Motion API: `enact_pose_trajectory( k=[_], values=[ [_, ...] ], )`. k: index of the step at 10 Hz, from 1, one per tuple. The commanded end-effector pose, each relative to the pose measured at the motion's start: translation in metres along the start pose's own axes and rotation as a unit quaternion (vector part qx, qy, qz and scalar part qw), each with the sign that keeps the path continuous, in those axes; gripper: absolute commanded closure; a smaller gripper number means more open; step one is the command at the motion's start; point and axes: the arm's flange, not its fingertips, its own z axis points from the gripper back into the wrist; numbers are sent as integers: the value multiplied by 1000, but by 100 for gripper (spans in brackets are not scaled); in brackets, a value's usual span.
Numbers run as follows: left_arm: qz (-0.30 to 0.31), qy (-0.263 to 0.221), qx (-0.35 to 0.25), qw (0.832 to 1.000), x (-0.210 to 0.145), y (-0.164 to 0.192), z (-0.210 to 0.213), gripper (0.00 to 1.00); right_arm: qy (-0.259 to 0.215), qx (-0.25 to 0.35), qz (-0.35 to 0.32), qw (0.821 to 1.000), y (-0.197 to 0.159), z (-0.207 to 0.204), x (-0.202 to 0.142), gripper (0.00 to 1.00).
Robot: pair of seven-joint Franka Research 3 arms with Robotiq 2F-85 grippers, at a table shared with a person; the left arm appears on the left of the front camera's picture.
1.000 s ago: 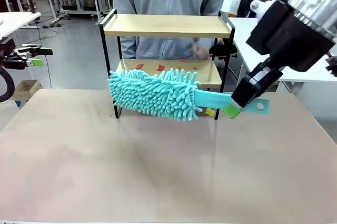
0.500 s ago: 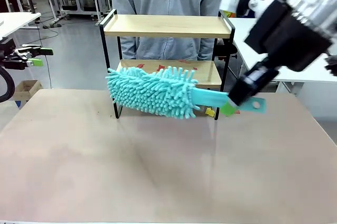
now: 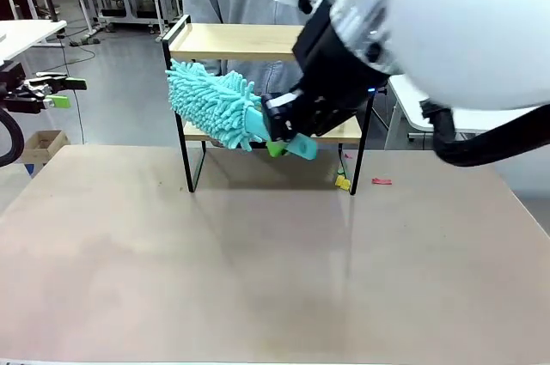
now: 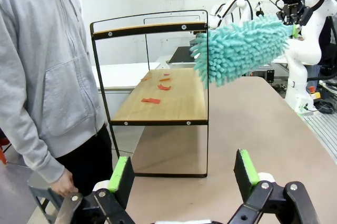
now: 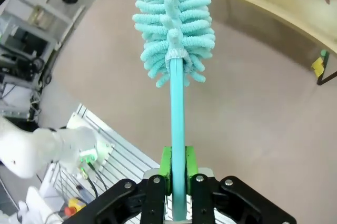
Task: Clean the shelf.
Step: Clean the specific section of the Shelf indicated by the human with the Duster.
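Observation:
The shelf [image 3: 249, 41] stands at the table's far side, with a person behind it. Red paper scraps [image 4: 151, 100] lie on its lower board [image 4: 176, 105]. My right gripper [image 3: 277, 140] is shut on the handle of a teal fluffy duster [image 3: 209, 97], whose head sits in front of the shelf's left end. In the right wrist view the handle [image 5: 178, 124] runs straight up from the closed right gripper [image 5: 178, 174] to the duster head [image 5: 174, 21]. My left gripper [image 4: 182, 174] is open and holds nothing, off the table's left side [image 3: 67, 92].
A red scrap [image 3: 381, 181] and a yellow scrap [image 3: 343, 183] lie on the table by the shelf's right leg. The person in a grey hoodie [image 4: 47, 76] stands close behind the shelf. My right arm [image 3: 447, 30] looms large over the right half.
My right arm swung left, carrying the duster from in front of the lower board to the shelf's left end. The left arm stayed still.

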Motion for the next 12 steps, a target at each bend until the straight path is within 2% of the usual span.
enact_pose_trajectory(
  k=[1, 2, 3, 8, 9, 12],
  values=[
    [-8, 4, -4, 1000, 1, -1, 0, 0, 0, -33, -36, 999, 14, -16, 23, 87],
    [-8, 4, -4, 1000, 1, -1, 0, 0, 13, -37, -21, 999, 13, -8, 18, 87],
    [-8, 4, -4, 1000, 1, -1, 0, 0, 4, -12, -17, 1000, 5, -12, 8, 87],
    [-8, 4, -4, 1000, 1, -1, 0, 0, 11, -16, -17, 1000, 9, -15, 11, 87],
    [-8, 4, -4, 1000, 1, -1, 0, 0, -17, -24, -53, 998, 23, -24, 18, 87],
    [-8, 4, -4, 1000, 1, -1, 0, 0, -46, -72, -124, 989, 44, -48, 29, 87]
  ],
)
